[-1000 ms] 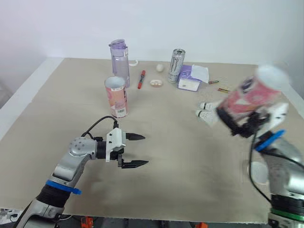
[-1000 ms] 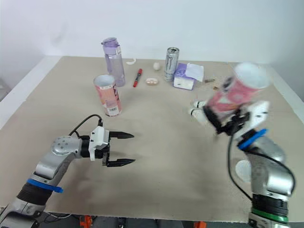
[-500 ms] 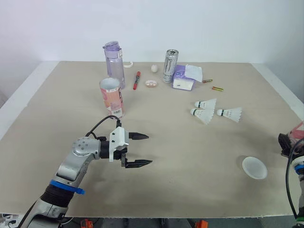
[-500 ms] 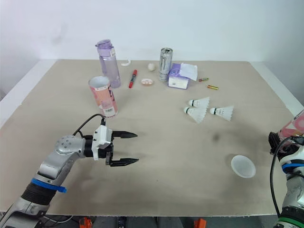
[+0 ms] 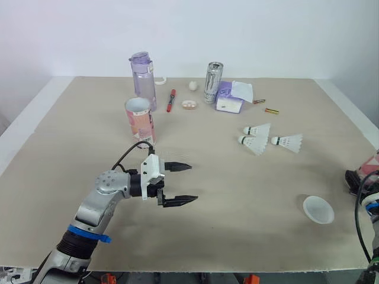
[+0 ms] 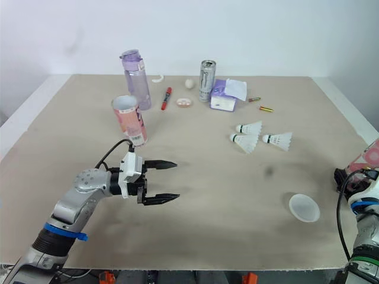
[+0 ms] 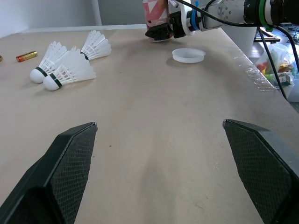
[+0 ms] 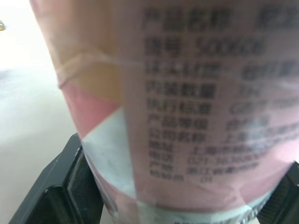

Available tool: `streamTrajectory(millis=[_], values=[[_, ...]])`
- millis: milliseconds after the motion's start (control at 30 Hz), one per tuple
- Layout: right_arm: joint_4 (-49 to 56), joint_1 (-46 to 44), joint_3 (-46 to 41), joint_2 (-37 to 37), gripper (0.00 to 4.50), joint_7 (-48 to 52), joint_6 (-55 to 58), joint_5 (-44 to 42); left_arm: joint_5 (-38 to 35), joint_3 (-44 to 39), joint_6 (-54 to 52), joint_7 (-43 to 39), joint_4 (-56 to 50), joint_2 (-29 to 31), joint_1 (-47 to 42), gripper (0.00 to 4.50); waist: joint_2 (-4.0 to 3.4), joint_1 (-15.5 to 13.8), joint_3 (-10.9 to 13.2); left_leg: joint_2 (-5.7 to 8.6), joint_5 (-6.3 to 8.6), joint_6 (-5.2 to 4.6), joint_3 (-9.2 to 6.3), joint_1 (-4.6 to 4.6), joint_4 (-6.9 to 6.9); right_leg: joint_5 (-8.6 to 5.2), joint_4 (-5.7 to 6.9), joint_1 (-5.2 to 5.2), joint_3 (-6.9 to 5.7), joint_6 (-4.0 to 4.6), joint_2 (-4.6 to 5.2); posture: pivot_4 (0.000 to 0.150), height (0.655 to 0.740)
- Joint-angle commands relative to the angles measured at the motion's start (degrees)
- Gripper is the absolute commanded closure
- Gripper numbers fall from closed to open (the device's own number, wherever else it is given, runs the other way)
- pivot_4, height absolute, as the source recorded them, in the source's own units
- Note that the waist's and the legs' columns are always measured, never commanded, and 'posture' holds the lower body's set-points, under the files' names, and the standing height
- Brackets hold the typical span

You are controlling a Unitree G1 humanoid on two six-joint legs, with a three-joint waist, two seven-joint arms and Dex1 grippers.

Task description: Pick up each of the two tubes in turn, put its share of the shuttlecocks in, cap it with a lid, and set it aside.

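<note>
- A wide table (image 5: 26, 121) fills most of the scene. A pale white border shows along its left side, and a similar strip edges the right side.
- A flat beige sheet (image 5: 249, 195) covers the table top. It is matte and slightly mottled.
- A plain white wall (image 5: 266, 29) rises directly behind the table's far edge. It is bare and evenly lit.
- The light is soft and diffuse, and shadows on the sheet are faint and blurred.
- In the left wrist view, a grey wall (image 7: 56, 11) stands past the table. A clear bag (image 7: 275, 65) of colourful items sits beyond the table's edge.
</note>
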State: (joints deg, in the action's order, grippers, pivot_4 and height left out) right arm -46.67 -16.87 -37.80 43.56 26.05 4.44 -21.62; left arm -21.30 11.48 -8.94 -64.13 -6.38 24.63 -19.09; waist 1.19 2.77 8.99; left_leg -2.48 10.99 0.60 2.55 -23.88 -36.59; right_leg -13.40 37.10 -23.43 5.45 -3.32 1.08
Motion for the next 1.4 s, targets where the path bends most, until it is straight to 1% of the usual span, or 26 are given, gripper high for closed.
streamTrajectory(millis=[33,600,1167,1200,1400], values=[[-0.83,-0.88,0.40,1.73,0.48,0.55,-2.05,0.20,-0.17,0.06,0.46,0.10,-2.40,0.27,-0.25,0.00,0.01,0.02,0.00,0.01,0.00,0.00,0.01,0.01,0.00,0.00,0.00,0.00,0.04,-0.01,0.00,0.150,0.7400],[-0.93,0.53,1.38,1.48,0.48,0.38,-3.18,0.02,0.20,0.87,0.40,0.46,-2.86,0.41,0.37,0.00,0.05,0.07,0.02,0.05,0.00,0.00,0.12,0.07,0.00,0.00,-0.01,0.04,0.27,-0.07,-0.02,0.150,0.7400],[2.81,2.68,1.71,-1.19,0.48,0.33,-2.32,-1.17,0.76,1.01,0.81,0.09,-2.04,0.75,-0.03,0.00,0.06,0.08,0.03,0.06,0.01,0.00,0.12,0.06,0.01,-0.02,-0.05,0.05,0.27,-0.09,-0.01,0.150,0.7400],[3.17,2.85,1.86,-1.31,0.30,0.43,-2.27,-1.14,0.77,1.01,0.83,0.07,-2.04,0.77,-0.03,0.00,0.06,0.08,0.03,0.06,0.01,0.00,0.12,0.06,0.01,-0.02,-0.05,0.05,0.27,-0.09,-0.01,0.150,0.7400],[5.67,4.40,2.31,-2.39,0.30,0.34,-1.32,-1.22,0.74,1.04,0.85,-0.03,-1.90,0.86,-0.13,0.00,0.08,0.08,0.03,0.05,0.01,0.00,0.15,0.07,0.01,-0.02,-0.05,0.04,0.31,-0.08,-0.02,0.150,0.7400]])
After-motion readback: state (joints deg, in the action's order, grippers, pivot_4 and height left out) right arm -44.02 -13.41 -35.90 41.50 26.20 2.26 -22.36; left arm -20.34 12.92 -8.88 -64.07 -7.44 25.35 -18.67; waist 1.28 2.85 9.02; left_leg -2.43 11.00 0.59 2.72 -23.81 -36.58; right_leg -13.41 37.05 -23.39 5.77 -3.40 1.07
